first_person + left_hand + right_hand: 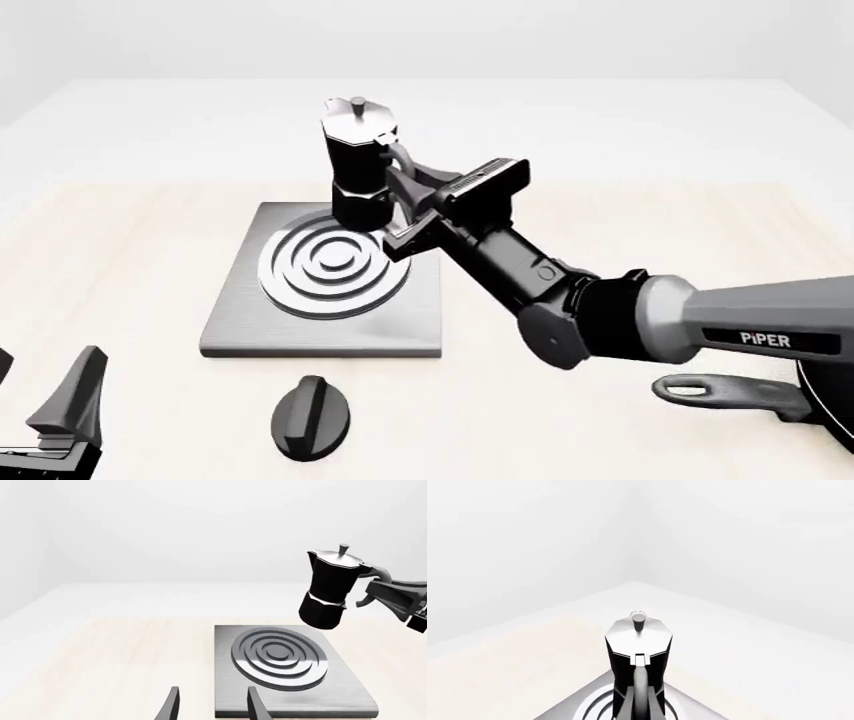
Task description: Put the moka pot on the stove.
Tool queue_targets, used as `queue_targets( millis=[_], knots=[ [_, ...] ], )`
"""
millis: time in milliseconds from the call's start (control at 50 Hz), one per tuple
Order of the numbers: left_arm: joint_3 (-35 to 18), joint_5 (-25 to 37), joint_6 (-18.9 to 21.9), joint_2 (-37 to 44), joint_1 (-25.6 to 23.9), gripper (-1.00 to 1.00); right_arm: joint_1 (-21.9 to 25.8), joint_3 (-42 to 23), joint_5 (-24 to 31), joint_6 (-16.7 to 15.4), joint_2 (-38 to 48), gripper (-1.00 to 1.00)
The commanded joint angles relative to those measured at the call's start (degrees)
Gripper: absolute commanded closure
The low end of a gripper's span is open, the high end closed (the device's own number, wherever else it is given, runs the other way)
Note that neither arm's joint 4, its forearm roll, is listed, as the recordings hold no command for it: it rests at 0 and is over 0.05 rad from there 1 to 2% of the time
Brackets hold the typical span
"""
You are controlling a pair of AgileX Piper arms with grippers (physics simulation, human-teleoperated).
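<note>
At the left edge of the front view the left gripper (47,405) is seen idle near the table's near side, its fingers spread with nothing between them; the same spread fingers are seen low in the left wrist view, pointing at the stove (293,700). Just right of it in the front view lies the small black oval knob (311,417), apart from the stove's near edge. Further right, the moka pot (358,160) is held in the air by its curved handle, which is pinched by the right gripper (420,205); the pot is slightly tilted and hangs above the far right part of the stove, not touching it, as the gap shown in the left wrist view confirms. The lift and carry are judged done; what is left is centring over the rings (330,263), lowering, and release. At the far right a frying pan (747,392) is cut off by the frame. The right gripper's fingertips are hidden behind the handle, and in the right wrist view the contact itself cannot be made out.
</note>
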Motion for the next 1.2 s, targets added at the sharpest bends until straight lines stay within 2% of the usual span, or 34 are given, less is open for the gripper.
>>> queue_targets(
  millis=[20, 380, 640, 1200],
  knots=[
    [0.0, 0.0, 0.0, 0.0, 0.0, -1.00, -0.2, -4.3, -1.8, 1.0, 4.7, 1.00],
    [0.0, 0.0, 0.0, 0.0, 0.0, -1.00, 0.6, -9.8, -1.9, 0.9, 11.1, 1.00],
    [0.0, 0.0, 0.0, 0.0, 0.0, -1.00, -0.6, -14.7, -0.9, 1.5, 17.0, 1.00],
    [0.0, 0.0, 0.0, 0.0, 0.0, -1.00, -0.2, -16.1, -0.7, 3.1, 20.9, 1.00]
  ],
)
